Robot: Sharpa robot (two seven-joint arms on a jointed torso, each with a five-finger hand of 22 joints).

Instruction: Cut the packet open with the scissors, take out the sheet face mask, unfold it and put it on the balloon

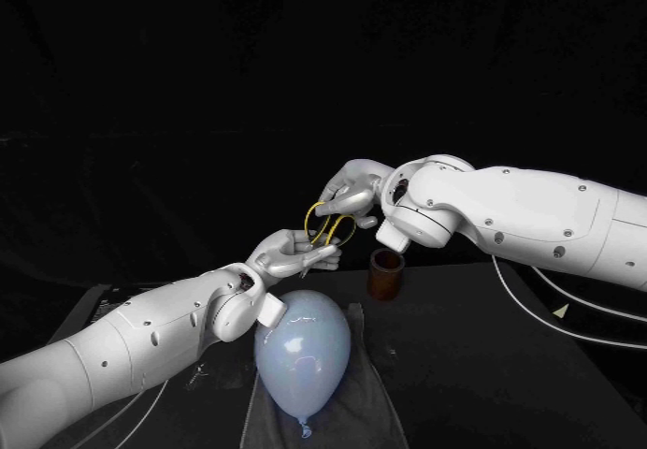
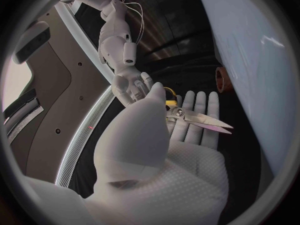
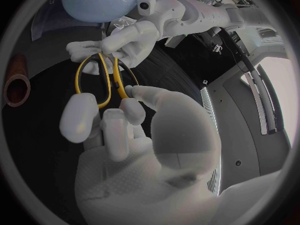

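With the left hand [image 1: 290, 254] pinching the scissors [image 1: 328, 224] by the blades, the right hand [image 1: 348, 192] just above it, pinching a yellow loop [image 3: 117, 77], should seat its fingers before release.

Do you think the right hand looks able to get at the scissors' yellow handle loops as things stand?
Probably yes. The left hand holds the scissors near the pivot, leaving their yellow loops free and turned toward the right hand, whose fingertips are at them.
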